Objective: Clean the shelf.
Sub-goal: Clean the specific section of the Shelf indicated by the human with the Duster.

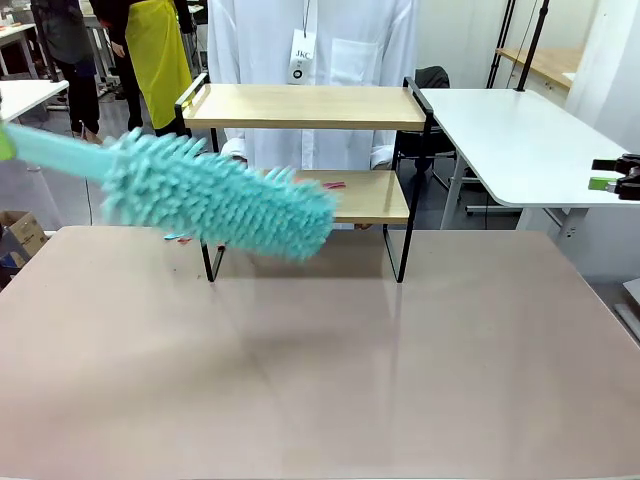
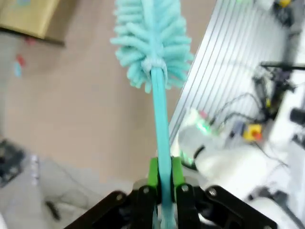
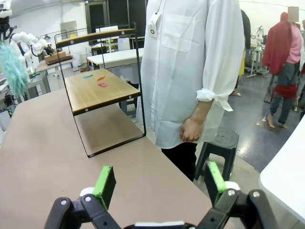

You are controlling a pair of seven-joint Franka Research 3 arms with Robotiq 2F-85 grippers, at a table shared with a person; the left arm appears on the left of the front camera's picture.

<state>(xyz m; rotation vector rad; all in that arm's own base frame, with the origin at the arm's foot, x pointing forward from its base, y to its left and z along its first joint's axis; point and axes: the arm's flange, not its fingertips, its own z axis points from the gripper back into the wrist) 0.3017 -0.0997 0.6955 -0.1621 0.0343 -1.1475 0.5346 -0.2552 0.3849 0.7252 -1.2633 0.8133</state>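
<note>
Gripping the thin handle of a teal duster (image 1: pixel 220 200) between its green pads, the left end effector (image 2: pixel 164 176) is closed on the tool. The right end effector (image 3: pixel 159 183) stands with its jaws wide apart, well above bench height, off to the right. Front view: the duster's fluffy head, blurred, hangs above the bench at centre left of the frame and overlaps the lower left part of the shelf (image 1: pixel 300 106). The shelf stands at the bench's far edge, upper centre of the frame, with small coloured scraps (image 3: pixel 97 78) on its lower board. Bench surface: matte pinkish beige, wide and open from the centre to the bottom edge. A person (image 1: pixel 310 40) in a white shirt stands just behind the shelf. A white table (image 1: pixel 520 140) lies at upper right, and a dark stool (image 3: pixel 224 143) sits beside the person.
</note>
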